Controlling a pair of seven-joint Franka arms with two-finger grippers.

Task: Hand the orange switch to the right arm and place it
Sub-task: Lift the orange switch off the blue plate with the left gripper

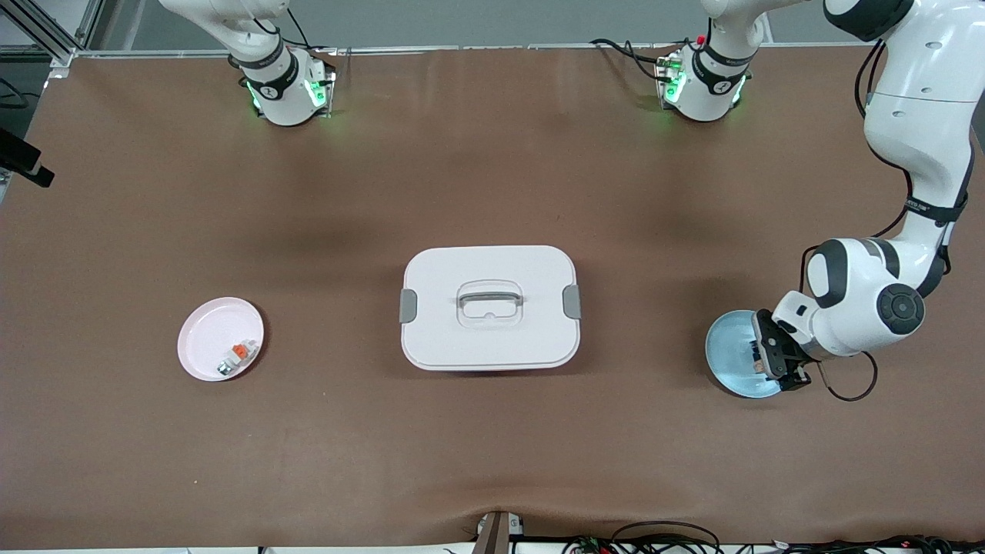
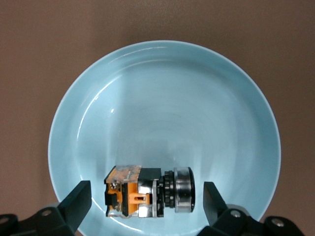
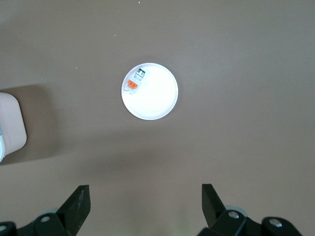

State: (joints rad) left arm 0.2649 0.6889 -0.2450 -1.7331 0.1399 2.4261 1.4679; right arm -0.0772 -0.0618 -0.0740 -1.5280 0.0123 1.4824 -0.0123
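I have the left gripper (image 2: 146, 204) spread wide around the orange switch (image 2: 147, 191) lying in the blue plate (image 2: 162, 98), the right gripper (image 3: 145, 206) waiting open; I judge its round metal end could roll or slip sideways as the fingers close.

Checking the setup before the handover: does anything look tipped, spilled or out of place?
Nothing stands out. The orange switch lies on its side in the pale blue round plate, between the left end effector's open fingers. The right end effector hangs open above the table.
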